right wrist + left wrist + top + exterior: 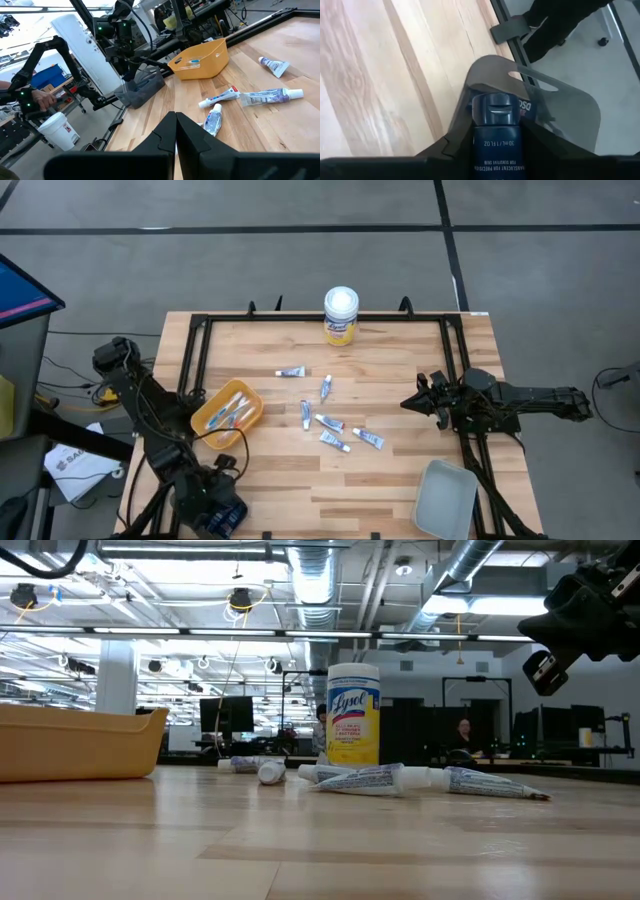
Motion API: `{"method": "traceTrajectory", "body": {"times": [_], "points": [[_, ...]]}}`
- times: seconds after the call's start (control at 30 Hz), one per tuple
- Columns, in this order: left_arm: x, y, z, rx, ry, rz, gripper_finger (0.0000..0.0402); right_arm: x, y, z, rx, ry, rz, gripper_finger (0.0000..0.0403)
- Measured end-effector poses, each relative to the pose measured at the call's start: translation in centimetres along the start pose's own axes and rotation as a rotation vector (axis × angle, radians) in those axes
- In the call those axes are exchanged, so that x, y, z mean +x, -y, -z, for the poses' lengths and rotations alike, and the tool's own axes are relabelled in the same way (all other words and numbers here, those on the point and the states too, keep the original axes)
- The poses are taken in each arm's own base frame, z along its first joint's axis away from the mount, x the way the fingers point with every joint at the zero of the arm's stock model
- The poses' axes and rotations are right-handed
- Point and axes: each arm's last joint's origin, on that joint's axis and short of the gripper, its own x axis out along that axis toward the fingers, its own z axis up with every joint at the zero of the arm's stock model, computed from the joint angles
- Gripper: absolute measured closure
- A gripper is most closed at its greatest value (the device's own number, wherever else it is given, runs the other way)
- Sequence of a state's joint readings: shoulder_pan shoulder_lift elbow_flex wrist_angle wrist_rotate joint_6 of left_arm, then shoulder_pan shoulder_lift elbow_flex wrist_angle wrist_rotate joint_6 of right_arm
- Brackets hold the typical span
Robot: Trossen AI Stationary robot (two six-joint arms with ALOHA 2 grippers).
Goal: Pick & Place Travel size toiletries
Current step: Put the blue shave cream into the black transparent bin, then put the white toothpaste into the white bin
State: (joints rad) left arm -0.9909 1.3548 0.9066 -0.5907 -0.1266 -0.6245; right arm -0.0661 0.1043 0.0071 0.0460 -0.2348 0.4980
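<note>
Several white tubes with blue and red marks [329,422] lie flat on the middle of the wooden table; they also show in the low view [370,779] and the right wrist view [218,97]. A yellow tray [215,425] toward the left holds toothbrushes. My left gripper [222,510] is at the near-left corner, shut on a black-navy tube [496,135] above a dark grey bin [560,105]. My right gripper [408,402] hangs shut above the table's right side, right of the tubes, touching nothing. My left gripper holds the black-navy tube by its printed body [496,150], pinched between the two fingers. The tube lies along the fingers and its cap end [495,111] sticks out past them. It is lifted clear, above the dark grey bin [142,90].
The tall yellow canister with a white lid [341,315] stands at the far edge. A light grey bin [445,498] sits at the near-right corner. A black frame [195,350] runs along the table's left, far and right sides. People show in the room beyond the table [463,735].
</note>
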Motion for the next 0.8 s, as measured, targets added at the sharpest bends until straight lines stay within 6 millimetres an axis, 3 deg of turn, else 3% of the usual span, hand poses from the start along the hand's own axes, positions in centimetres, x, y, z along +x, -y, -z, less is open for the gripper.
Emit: {"method": "traceTrajectory", "body": {"times": [0.47, 0.73, 0.8], "points": [[0.0, 0.2, -0.4, 0.013, 0.033, 0.025, 0.0253, 0.0, 0.0, 0.0, 0.0, 0.0, 0.0, 0.0403], [0.0, 0.5, -0.9, -0.006, 0.087, 0.057, 0.0206, 0.0, 0.0, 0.0, 0.0, 0.0, 0.0, 0.0403], [-0.1, 0.2, -1.3, -0.098, 0.144, 0.014, 0.0195, 0.0, 0.0, 0.0, 0.0, 0.0, 0.0, 0.0403]]}}
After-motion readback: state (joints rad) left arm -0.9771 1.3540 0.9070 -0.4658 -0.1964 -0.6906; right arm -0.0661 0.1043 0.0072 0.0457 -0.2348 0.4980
